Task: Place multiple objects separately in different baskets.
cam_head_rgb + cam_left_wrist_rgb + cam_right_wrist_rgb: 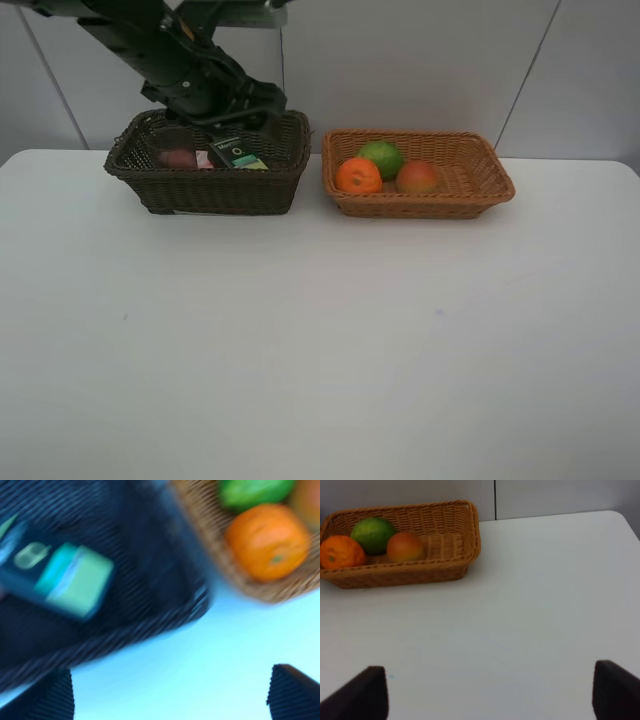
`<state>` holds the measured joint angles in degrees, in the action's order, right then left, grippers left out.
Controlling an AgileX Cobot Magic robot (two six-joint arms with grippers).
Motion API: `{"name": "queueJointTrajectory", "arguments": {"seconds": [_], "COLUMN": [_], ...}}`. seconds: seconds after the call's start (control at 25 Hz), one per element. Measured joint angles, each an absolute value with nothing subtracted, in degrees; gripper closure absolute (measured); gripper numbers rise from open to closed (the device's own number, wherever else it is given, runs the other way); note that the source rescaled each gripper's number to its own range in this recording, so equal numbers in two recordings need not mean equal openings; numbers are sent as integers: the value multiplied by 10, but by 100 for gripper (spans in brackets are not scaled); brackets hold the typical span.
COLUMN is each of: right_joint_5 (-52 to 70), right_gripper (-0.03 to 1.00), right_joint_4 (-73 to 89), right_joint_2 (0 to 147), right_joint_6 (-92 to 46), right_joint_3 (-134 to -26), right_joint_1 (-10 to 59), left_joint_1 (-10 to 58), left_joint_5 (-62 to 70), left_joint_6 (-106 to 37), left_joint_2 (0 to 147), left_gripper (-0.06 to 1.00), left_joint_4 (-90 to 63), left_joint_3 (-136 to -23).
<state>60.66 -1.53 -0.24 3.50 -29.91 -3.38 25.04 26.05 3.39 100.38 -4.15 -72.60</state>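
Observation:
The dark brown basket [205, 185] stands at the back left and holds a dark green pump bottle [238, 153] and a pink bottle [180, 158]. The light tan basket [480, 185] to its right holds an orange [358, 175], a green citrus fruit [381, 157] and a peach [417, 177]. My left arm [200, 80] hangs over the dark basket. Its gripper [172, 700] is open and empty, just off the basket's rim [150, 625], near the green bottle [55, 575]. My right gripper [487, 695] is open over bare table, well away from the tan basket [405, 572].
The white table [320, 340] stretches in front of both baskets. A pale wall rises right behind them. The left wrist view is blurred. The right arm does not show in the exterior high view.

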Motion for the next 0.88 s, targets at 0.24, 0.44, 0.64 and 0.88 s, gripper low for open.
{"name": "queueJointTrajectory", "arguments": {"seconds": [0.24, 0.44, 0.64, 0.88], "right_joint_5": [607, 607, 607, 607], "right_gripper": [24, 24, 24, 24], "right_joint_4": [-15, -15, -15, -15], "right_joint_2": [-2, -2, -2, -2], "right_joint_6": [35, 35, 35, 35], "right_joint_3": [-299, -299, -299, -299], "right_joint_1": [-34, -34, -34, -34], "left_joint_1": [146, 101, 101, 101], "left_joint_5": [308, 389, 486, 599], "left_joint_6": [30, -26, -54, -55], "left_joint_2": [774, 582, 396, 231], "left_gripper": [-5, -5, -5, -6], "left_joint_4": [-42, -37, -37, -37], "left_joint_3": [-553, -458, -411, -397]}}
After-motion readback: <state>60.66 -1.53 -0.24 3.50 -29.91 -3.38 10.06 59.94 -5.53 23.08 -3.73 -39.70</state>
